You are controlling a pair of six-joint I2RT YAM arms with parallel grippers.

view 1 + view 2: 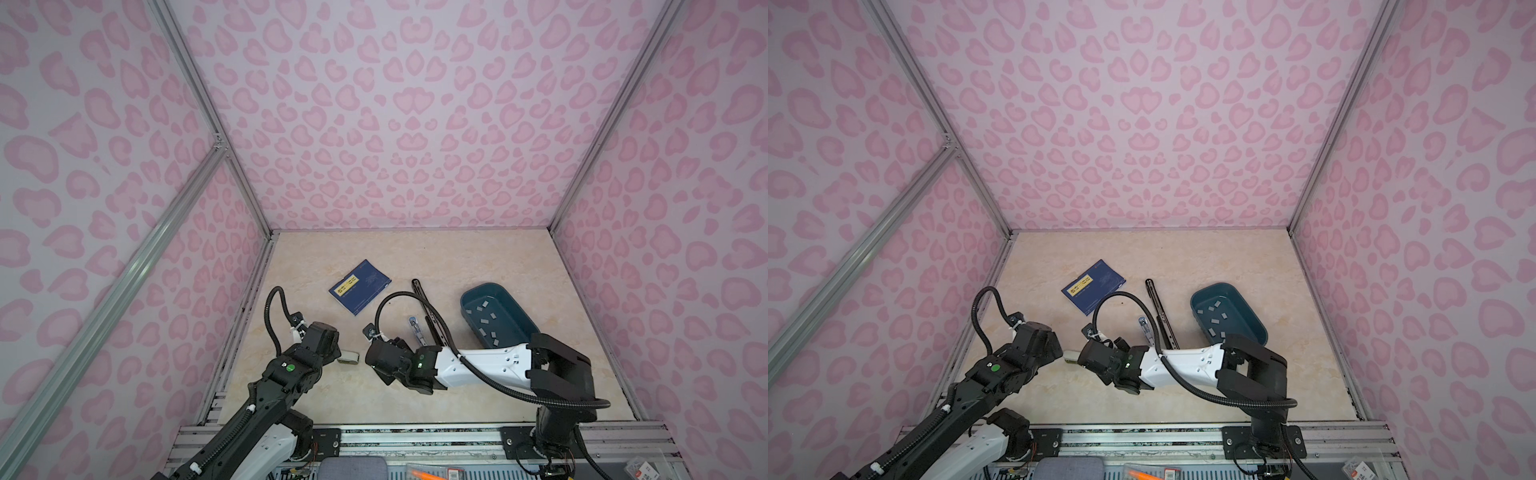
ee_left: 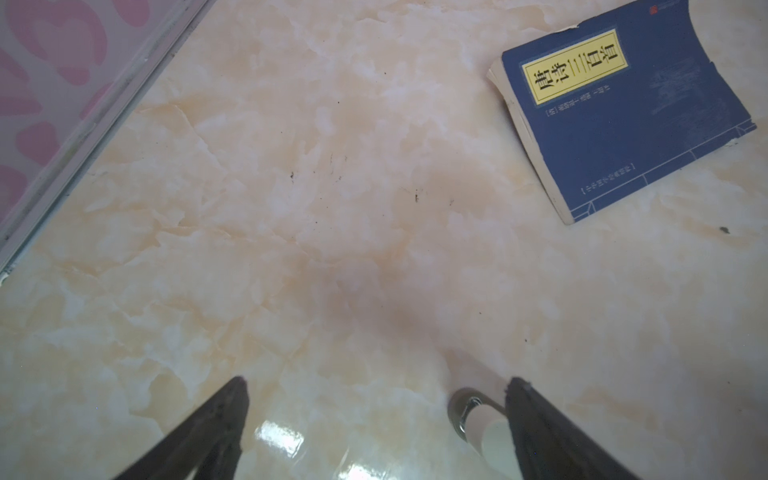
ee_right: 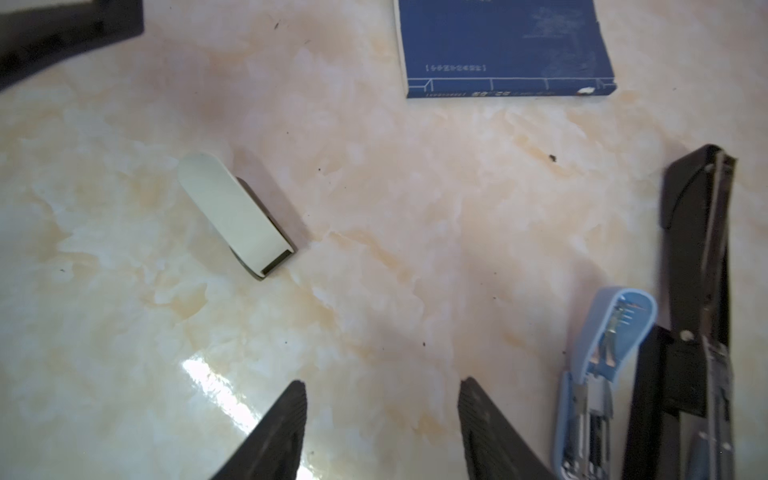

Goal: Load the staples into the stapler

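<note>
**Staples and staplers: layout around the claws**

1. Left claw (image 2: pixel 376 399): the fingers are spread wide, low over the marble-patterned table (image 2: pixel 332 208), and grip nothing. A small white stapler (image 2: pixel 478 419) lies closed on the table just beside one finger (image 2: pixel 536 419). The two do not touch.

2. Right claw (image 3: pixel 382 399): the fingers are parted with only bare table between them. In both top views this claw reaches across the middle and faces the left claw. The white stapler lies between the two claws.

3. Beside the right claw: a blue stapler (image 3: pixel 611 345) lies with its lid swung open. A long black stapler (image 3: pixel 698 291), also opened out, lies right against it on the side away from the claw.

4. Farther back: a blue book (image 2: pixel 623 116) lies flat on the table, apart from all three staplers.

5. Staples (image 1: pixel 484 308): short grey strips lie scattered loose in a teal tray (image 1: pixel 517 309). The tray stands on the right side of the table, beyond the black stapler and well apart from both claws.
</note>
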